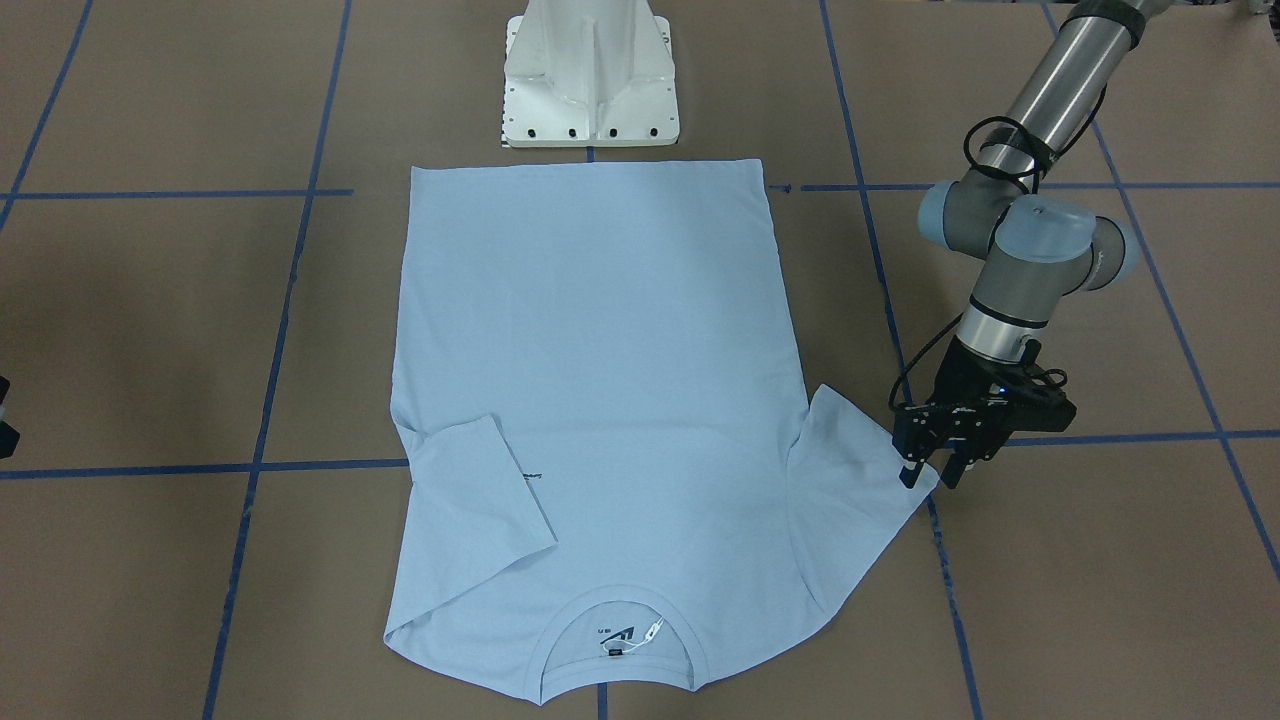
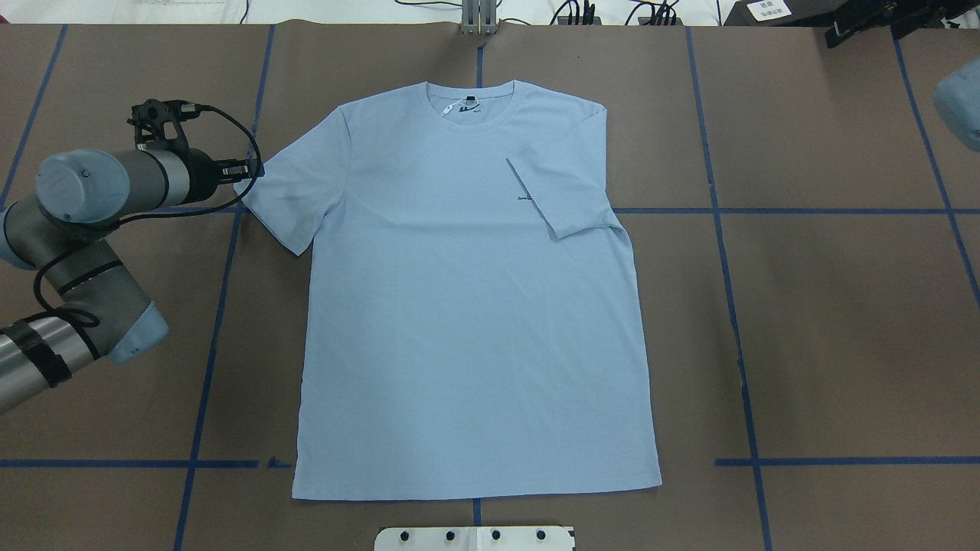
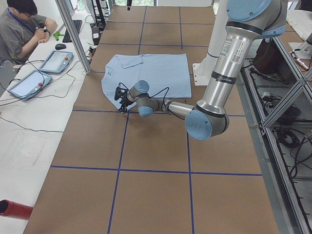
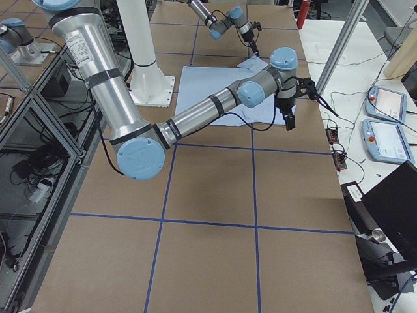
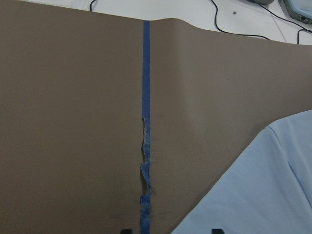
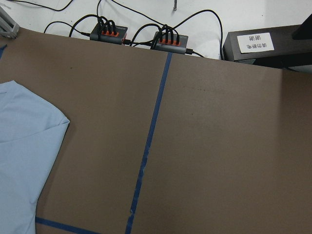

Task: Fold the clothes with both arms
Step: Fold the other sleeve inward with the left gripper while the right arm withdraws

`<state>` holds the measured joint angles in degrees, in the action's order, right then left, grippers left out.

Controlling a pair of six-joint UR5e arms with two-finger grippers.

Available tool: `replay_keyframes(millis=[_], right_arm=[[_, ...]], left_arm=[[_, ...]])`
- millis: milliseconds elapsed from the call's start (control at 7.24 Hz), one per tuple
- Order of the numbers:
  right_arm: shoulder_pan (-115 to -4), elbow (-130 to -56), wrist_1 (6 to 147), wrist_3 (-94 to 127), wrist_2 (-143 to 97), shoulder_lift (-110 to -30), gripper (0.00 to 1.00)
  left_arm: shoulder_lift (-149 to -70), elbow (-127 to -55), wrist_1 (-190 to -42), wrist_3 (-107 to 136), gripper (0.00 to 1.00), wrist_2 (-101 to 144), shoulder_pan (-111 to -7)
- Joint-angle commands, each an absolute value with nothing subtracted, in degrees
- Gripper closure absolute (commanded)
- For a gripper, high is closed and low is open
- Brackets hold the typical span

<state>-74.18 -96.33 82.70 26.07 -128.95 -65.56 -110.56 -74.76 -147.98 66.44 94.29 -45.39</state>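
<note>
The light blue T-shirt (image 1: 600, 380) (image 2: 475, 306) lies flat on the brown table with its neck label (image 2: 463, 107) away from the robot. The sleeve on the robot's right side (image 2: 559, 191) is folded in over the chest. The other sleeve (image 2: 295, 184) lies spread out. My left gripper (image 1: 930, 472) (image 2: 246, 170) is open, low at the outer corner of that spread sleeve, one finger to each side of the corner. In the left wrist view the sleeve (image 5: 263, 195) lies at the lower right. My right gripper (image 4: 288, 116) hangs beside the shirt's far side; it is open.
The white pedestal base (image 1: 590, 80) stands at the shirt's hem. Blue tape lines (image 2: 735, 306) cross the table. Power strips (image 6: 170, 40) and a black labelled box (image 6: 263, 44) lie past the far edge. An operator (image 3: 24, 24) sits by tablets (image 3: 56, 61).
</note>
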Motion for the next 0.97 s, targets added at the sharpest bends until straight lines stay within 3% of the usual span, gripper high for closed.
replay_keyframes(millis=[0,691,829], right_arm=[[-74.18,-96.33,82.71,26.10,-128.76,-65.57,0.00],[-74.09,-96.24,82.71,26.02,-128.76,-65.65,0.00],[-74.09,-96.24,82.71,26.10,-128.67,-65.57,0.00]], left_arm=[[-110.48,-73.83,-148.01,66.36,0.44,93.96,-45.00],[-110.65,-72.69,-147.92,66.18,0.48,93.87,-44.82],[-111.09,-72.69,-147.75,66.27,0.70,93.87,-44.65]])
